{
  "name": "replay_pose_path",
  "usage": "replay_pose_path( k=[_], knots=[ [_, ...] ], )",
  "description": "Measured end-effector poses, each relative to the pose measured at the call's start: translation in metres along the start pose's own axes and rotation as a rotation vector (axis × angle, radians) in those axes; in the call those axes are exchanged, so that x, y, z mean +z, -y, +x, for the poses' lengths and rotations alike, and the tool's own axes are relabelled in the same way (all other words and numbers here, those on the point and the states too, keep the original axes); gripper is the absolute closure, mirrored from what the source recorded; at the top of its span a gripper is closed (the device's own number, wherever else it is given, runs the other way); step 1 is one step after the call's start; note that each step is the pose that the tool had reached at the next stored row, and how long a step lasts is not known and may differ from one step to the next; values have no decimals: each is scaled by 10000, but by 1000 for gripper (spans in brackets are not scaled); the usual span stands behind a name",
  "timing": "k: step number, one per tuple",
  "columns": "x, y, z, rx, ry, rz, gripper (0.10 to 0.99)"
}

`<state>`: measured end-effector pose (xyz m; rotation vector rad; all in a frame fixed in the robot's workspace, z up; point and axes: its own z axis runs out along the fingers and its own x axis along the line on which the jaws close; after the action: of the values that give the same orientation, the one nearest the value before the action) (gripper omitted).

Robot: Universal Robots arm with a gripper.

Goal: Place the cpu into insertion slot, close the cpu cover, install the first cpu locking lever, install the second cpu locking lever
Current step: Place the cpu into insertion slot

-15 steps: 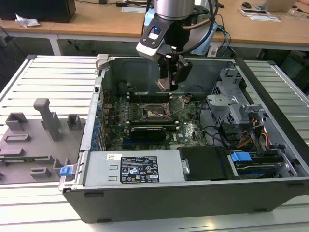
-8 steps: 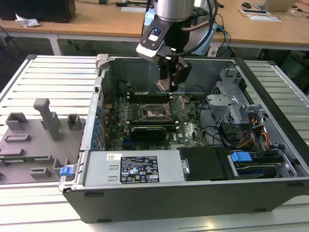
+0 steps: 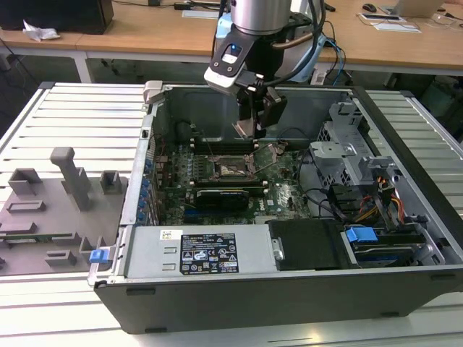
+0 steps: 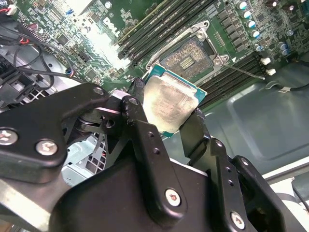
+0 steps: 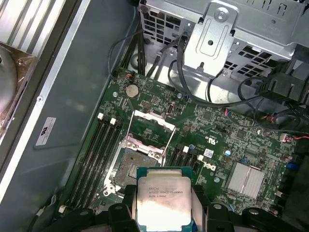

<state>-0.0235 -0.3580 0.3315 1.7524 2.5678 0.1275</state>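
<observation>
The cpu [image 5: 163, 203] is cut off by the first wrist view's edge, and it's masking a corner of the insertion slot [image 5: 126, 169].

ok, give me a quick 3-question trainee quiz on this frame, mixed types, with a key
1. True or false: the cpu is seated in the insertion slot.
2. The cpu cover is: A) shut over the slot, B) swung open, C) lying outside the case.
3. Fill in: the gripper is shut on the ____.

Key: 1 false, since it is held clear of the slot. 2 B. 3 cpu.
</observation>
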Motion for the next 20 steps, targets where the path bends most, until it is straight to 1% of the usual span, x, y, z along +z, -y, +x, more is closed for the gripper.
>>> replay_pose_path(
  k=[20],
  knots=[
    [69,6,-1,2,-1,4,549]
  ],
)
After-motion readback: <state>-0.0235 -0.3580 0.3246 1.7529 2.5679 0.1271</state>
